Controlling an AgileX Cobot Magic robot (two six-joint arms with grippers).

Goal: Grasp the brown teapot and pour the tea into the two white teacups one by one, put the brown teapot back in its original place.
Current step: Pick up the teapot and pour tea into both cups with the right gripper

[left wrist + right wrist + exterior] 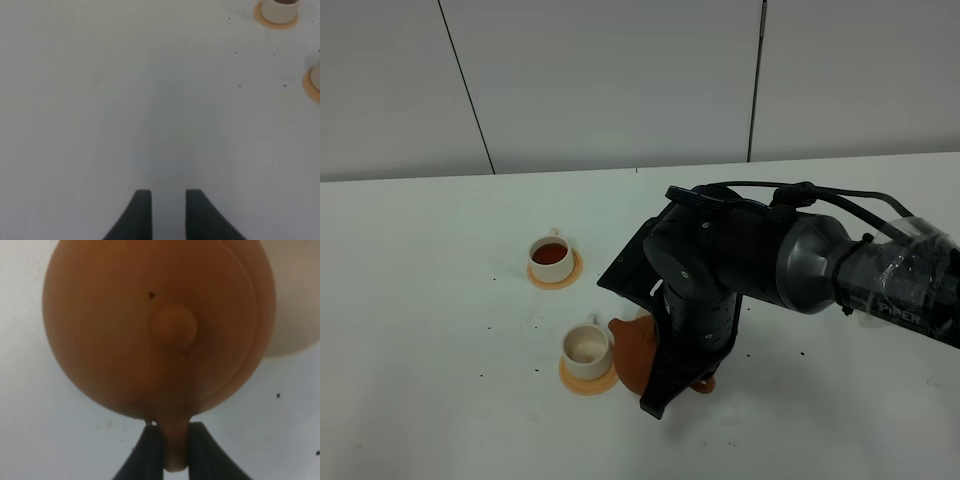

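Setting: white surface (pixel 420 300) with dark specks, pale panelled wall behind.
Brown teapot (pixel 632 350): near the front edge of the surface, just beside the front teacup, its spout end by that cup's rim; largely hidden under the arm in the high view.
Teapot against right tool (pixel 174 426): the loop handle sits between the two fingers, lid knob facing the wrist camera.
Right tool state: clamped on the teapot's handle.
Right arm (pixel 800 265): reaches in from the right across the middle, wrist bent steeply down over the teapot.
Rear teacup (pixel 552 255): on an orange coaster (pixel 575 271), filled with dark tea (pixel 551 253).
Front teacup (pixel 587 345): on its own orange coaster (pixel 582 382), inside looks pale.
Left tool (pixel 167 192): over bare surface, fingers a narrow gap apart, nothing between them.
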